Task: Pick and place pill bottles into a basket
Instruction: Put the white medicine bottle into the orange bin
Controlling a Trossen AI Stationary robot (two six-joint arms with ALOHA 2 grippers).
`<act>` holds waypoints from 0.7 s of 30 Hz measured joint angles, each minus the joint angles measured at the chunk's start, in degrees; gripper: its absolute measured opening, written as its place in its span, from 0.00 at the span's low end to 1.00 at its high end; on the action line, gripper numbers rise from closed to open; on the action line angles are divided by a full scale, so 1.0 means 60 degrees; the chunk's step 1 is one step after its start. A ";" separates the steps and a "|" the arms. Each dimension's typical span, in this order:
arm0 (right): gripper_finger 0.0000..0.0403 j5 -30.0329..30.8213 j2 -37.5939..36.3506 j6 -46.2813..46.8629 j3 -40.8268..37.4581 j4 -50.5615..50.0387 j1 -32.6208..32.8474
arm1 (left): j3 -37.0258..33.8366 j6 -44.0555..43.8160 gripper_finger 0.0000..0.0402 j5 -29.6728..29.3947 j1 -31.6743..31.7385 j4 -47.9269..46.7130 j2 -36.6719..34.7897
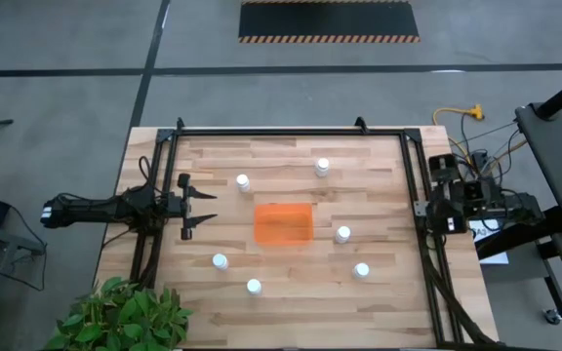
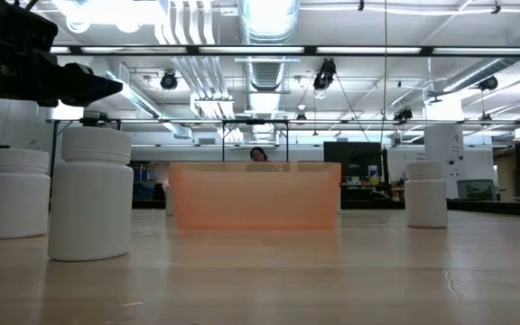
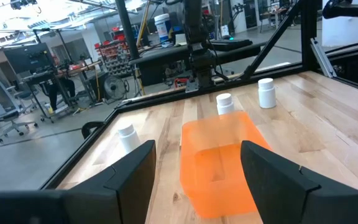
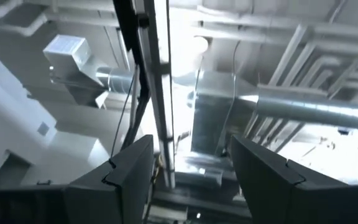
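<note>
Reaching in over the table's (image 1: 379, 292) left edge, the left gripper (image 1: 203, 206) hangs with its jaws spread and empty, pointed at the basket (image 1: 283, 222), which sits near the table's middle with nothing visible inside. Six bottles (image 1: 243, 181) stand upright around the basket, none touching it: two on its far side, two on its near-left, two on its right. In the low view one bottle (image 2: 90, 193) looms close at the left with another just behind it, one at the right edge is cut off, and the basket's translucent wall blocks what lies past it. No label or writing can be read on any bottle or on the basket. At the table's right edge the right gripper (image 4: 191, 180) is folded back against its arm, aimed up at ceiling ducts; its jaws stand apart around nothing.
</note>
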 joint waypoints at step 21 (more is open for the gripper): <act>0.51 -0.0967 0.2736 -0.0676 0.5307 -0.4883 -0.0003 | 0.0000 0.0000 0.54 0.0000 -0.0002 0.0003 0.0000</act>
